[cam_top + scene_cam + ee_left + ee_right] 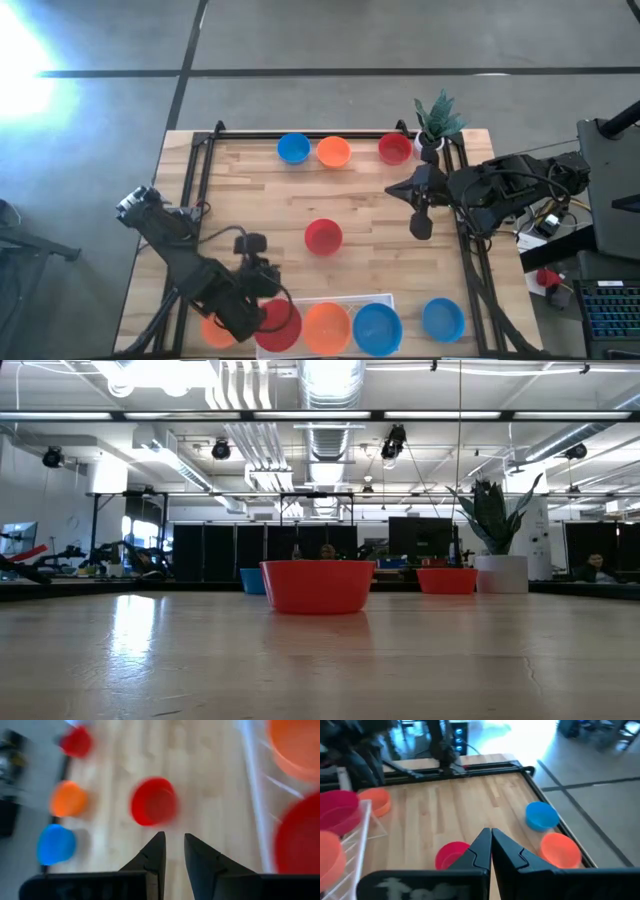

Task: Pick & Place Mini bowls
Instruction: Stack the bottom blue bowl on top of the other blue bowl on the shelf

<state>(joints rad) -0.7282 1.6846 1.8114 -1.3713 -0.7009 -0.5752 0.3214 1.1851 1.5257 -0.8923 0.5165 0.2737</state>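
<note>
Mini bowls stand upright on the wooden table. A red one (323,237) (316,586) (154,801) sits mid-table. Blue (293,149), orange (333,152) and red (395,149) ones line the far edge. A red bowl (277,325), an orange bowl (326,328) and a blue bowl (377,328) sit in the white tray (345,299). Another blue bowl (443,319) stands to the tray's right. My left gripper (262,268) (173,840) hovers above the tray's left end, its fingers slightly apart with nothing between them. My right gripper (421,225) (491,832) is shut and empty, raised at the right.
A potted plant (437,120) (500,573) stands at the far right corner. An orange bowl (213,330) lies partly under my left arm at the near left. A black frame (300,135) borders the table. Bare wood lies around the middle red bowl.
</note>
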